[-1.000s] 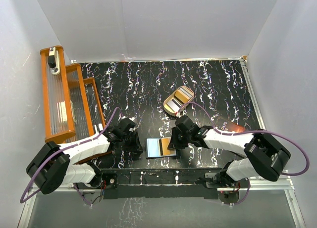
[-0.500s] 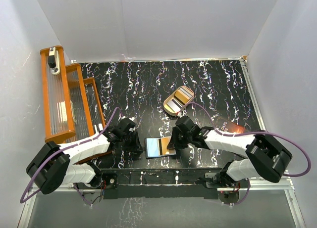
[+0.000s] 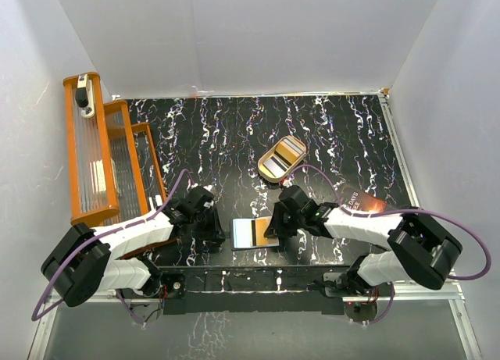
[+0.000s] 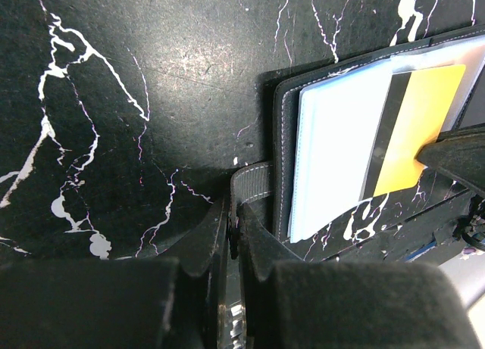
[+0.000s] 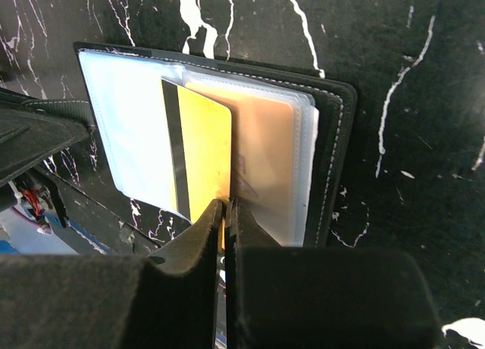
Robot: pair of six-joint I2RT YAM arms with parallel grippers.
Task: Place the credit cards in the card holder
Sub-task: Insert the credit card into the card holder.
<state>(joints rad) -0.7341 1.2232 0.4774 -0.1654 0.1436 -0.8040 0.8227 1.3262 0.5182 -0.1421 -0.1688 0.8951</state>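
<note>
The black card holder [image 3: 244, 233] lies open near the table's front edge, its pale plastic sleeves [image 5: 129, 122] facing up. A gold-orange credit card [image 5: 204, 144] with a black stripe lies across the sleeves, and its right part looks paler, as if under a frosted sleeve. My right gripper [image 5: 226, 207] is shut on this card's near edge. My left gripper [image 4: 236, 213] is shut on the strap of the card holder [image 4: 282, 137], at the holder's left edge. More credit cards [image 3: 283, 157] lie in a tan tray.
The tan oval tray [image 3: 266, 162] stands behind the holder at mid-table. A dark flat sheet with pale lettering [image 3: 363, 201] lies under my right arm. An orange rack [image 3: 98, 153] lines the left side. White walls close in the table.
The card holder and gold card tilted slightly and settled back at almost the same spot. Both grippers stayed shut in place.
</note>
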